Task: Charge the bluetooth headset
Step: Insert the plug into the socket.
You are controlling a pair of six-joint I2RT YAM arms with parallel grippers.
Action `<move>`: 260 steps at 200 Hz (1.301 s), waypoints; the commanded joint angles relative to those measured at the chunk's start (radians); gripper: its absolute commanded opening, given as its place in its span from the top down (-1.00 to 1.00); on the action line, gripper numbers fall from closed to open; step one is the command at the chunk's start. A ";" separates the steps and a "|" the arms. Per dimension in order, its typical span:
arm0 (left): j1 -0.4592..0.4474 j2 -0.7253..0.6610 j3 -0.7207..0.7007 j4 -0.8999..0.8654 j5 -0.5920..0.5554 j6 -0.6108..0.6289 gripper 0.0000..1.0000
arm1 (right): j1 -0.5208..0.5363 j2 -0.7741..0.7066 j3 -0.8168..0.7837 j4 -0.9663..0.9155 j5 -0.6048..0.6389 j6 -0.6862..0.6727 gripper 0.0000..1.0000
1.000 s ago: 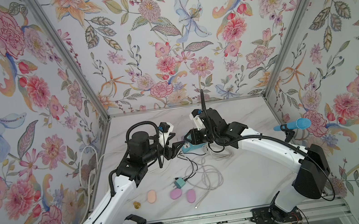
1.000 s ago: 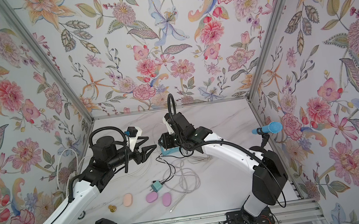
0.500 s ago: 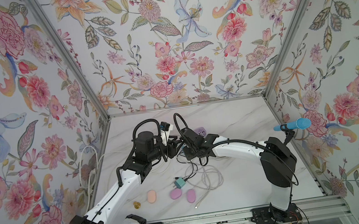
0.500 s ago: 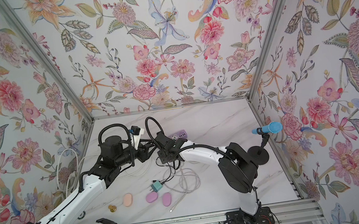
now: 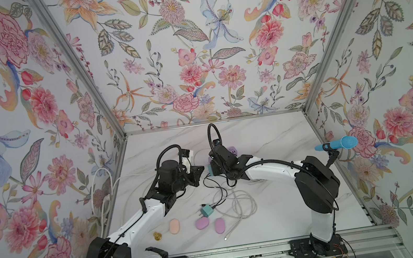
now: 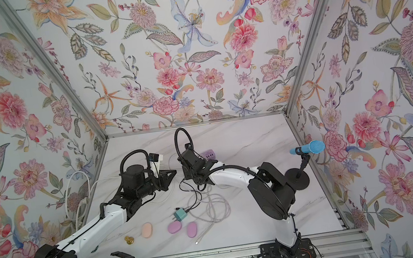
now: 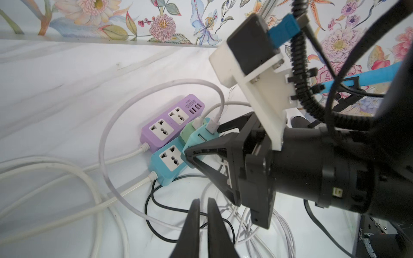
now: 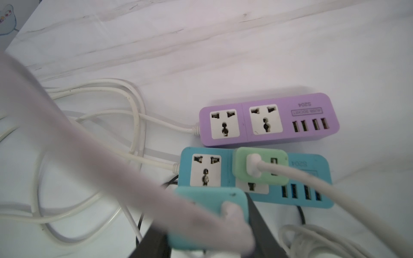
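My right gripper (image 8: 210, 223) is shut on a teal charger block (image 8: 207, 201) with a white cable plugged into it, just in front of the blue power strip (image 8: 308, 169). A green adapter (image 8: 261, 166) sits in that strip. The same teal block (image 7: 199, 138) shows in the left wrist view. My left gripper (image 7: 202, 200) is shut with nothing seen in it, over a black cable (image 7: 156, 201). In both top views the two grippers (image 5: 200, 170) (image 5: 212, 166) nearly meet. Pink and purple oval cases (image 5: 174, 226) (image 5: 202, 223) lie near the front; I cannot tell which is the bluetooth headset.
A purple power strip (image 8: 268, 120) lies behind the blue one. A second teal charger (image 5: 206, 211) with a black lead and a coil of white cable (image 5: 238, 204) lie mid-table. A blue microphone (image 5: 339, 144) stands at the right wall. A small gold object (image 5: 157, 235) sits front left.
My left gripper's jaws have gone from open to shut and it has come down lower. The right arm has folded lower, keeping the teal block by the strips.
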 commanded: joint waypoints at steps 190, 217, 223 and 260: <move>0.043 0.066 -0.065 0.073 0.045 -0.124 0.98 | 0.013 0.140 -0.038 0.252 0.127 -0.058 1.00; 0.043 0.062 -0.064 0.056 0.043 -0.118 0.99 | 0.019 0.150 -0.067 0.298 0.134 -0.058 1.00; 0.044 0.062 -0.064 0.053 0.042 -0.118 0.99 | 0.021 0.151 -0.076 0.306 0.140 -0.058 1.00; 0.044 0.064 -0.064 0.045 0.046 -0.120 1.00 | 0.033 0.159 -0.121 0.360 0.182 -0.073 1.00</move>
